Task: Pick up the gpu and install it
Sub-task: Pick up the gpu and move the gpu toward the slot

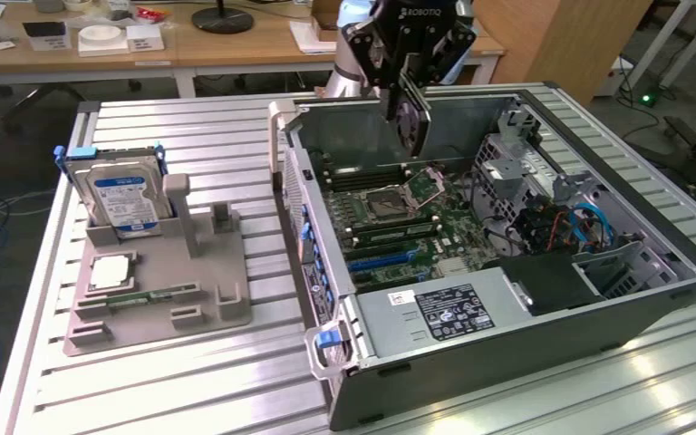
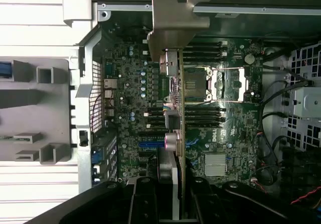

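Green gpu (image 1: 413,116) hangs edge-down over the motherboard (image 1: 384,231) of the open case (image 1: 542,353) on the tabletop (image 1: 203,381). We see the hand (image 1: 405,77) clamped on its upper edge, silver bracket (image 2: 170,23) at one end.

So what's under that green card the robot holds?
The green motherboard in the open dark computer case, with a silver processor socket and blue slot. The thin green card hides a strip of it.

Black tool (image 1: 408,87), white lettering (image 1: 423,12)
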`<state>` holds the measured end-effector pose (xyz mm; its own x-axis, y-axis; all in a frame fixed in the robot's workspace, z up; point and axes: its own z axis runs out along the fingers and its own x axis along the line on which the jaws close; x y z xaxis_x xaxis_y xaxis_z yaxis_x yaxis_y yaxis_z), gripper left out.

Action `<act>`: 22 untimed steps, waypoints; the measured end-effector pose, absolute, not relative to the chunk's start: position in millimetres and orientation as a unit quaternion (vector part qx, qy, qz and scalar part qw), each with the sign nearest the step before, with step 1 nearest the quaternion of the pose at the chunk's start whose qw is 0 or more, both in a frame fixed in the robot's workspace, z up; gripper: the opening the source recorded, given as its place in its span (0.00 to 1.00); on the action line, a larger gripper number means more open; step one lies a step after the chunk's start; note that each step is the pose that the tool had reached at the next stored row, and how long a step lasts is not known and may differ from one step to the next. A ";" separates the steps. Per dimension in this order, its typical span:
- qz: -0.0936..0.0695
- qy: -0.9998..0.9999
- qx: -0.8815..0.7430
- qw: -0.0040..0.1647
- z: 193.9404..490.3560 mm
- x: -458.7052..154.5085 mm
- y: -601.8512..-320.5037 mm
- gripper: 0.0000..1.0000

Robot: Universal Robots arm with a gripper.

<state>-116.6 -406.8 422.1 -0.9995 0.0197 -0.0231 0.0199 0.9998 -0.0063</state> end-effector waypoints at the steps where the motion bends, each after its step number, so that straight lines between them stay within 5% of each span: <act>1: -0.003 1.000 0.010 0.012 422.0 -115.5 -406.8 0.28; 22: -0.003 1.000 0.009 0.012 422.0 -79.5 -406.8 0.28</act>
